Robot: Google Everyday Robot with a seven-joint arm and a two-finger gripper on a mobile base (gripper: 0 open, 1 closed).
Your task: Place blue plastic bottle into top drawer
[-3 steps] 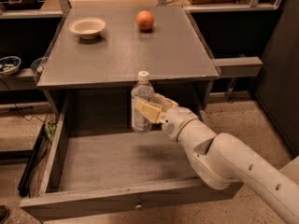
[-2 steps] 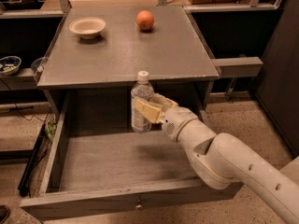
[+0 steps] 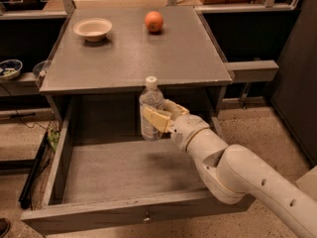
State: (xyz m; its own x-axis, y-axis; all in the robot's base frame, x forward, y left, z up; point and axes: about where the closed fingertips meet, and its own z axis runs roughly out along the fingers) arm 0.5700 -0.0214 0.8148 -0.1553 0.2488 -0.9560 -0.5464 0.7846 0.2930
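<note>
My claw (image 3: pixel 159 117) is clamped on the blue plastic bottle (image 3: pixel 150 102). One tan finger (image 3: pixel 154 118) lies across the front of the label and the other goes round the far side, so it's a narrow grip w/ the bottle pinched between. The bottle is upright, white cap (image 3: pixel 151 82) on top, and the cap shows just in front of the cabinet top's (image 3: pixel 138 53) front edge.

The bottle hangs over the back part of the top drawer (image 3: pixel 99 216), which is pulled well out twd the camera. Its base looks clear of the drawer boards, w/ a soft shadow (image 3: pixel 166 158) on them below & a bit to the right of view. I can't tell the exact gap. A small round knob (image 3: pixel 146 215) sits at the ctr of the drawer's front panel, near the btm of the view.

My arm (image 3: pixel 233 170), white & thick, comes in from the lower right of view. It crosses over the drawer's right side wall & front corner.

On the cabinet top, well apart from the bottle, there's a cream bowl (image 3: pixel 92 29) at back left & an orange (image 3: pixel 154 21) at back, nearer ctr. The two are apart, not touching. Off at the left edge of view, lower down, is a small patterned dish (image 3: pixel 9 68), partly cut off. Speckled floor (image 3: pixel 257 128) shows to the right of the cabinet.
</note>
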